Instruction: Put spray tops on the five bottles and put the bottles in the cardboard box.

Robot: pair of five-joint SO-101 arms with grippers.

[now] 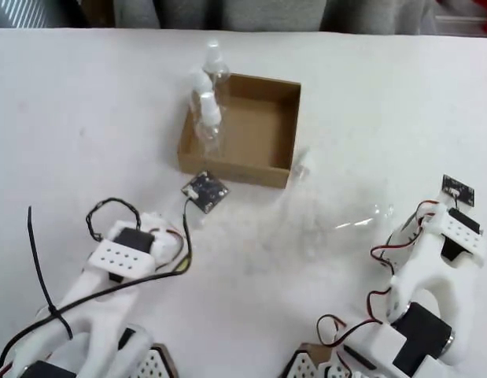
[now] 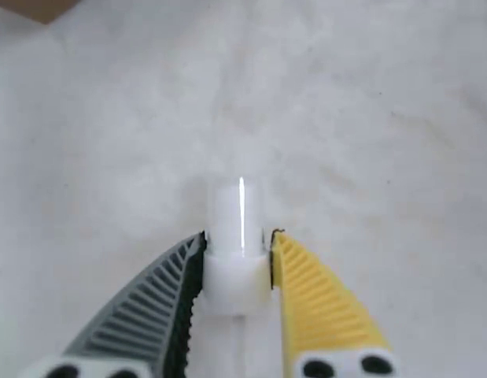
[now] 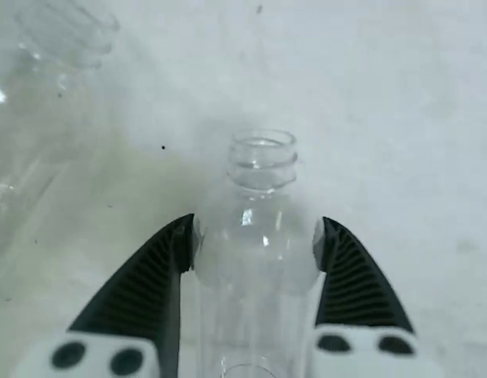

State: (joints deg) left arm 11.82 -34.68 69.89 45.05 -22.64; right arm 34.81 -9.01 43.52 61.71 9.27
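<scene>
Pinching a white spray top (image 2: 241, 213) between its grey and yellow fingers, the left gripper (image 2: 237, 240) is holding it above the white table (image 1: 70, 118), toward the near left corner. The right gripper (image 3: 256, 228) is clamping a clear bottle (image 3: 260, 161) at the shoulder with both black fingers pressed against the plastic. The threaded neck is standing open and bare. A second uncapped bottle (image 3: 58, 47) is lying near it on the right half of the table.

The cardboard box (image 1: 281, 130) is sitting in the middle of the table, nearer the far edge. Capped bottles (image 1: 208, 114) are already standing along its left wall. Their exact count is hard to tell from above.

Judging by this, the work is sitting in the capping step for another bottle, with one part in each gripper and the two arms well apart. The next move is calling for the two to be brought together over the middle of the table. The top's lower end needs lining up squarely over the open neck, then seating, while the right gripper is keeping the bottle from twisting or slipping. Boxing comes only after that.
</scene>
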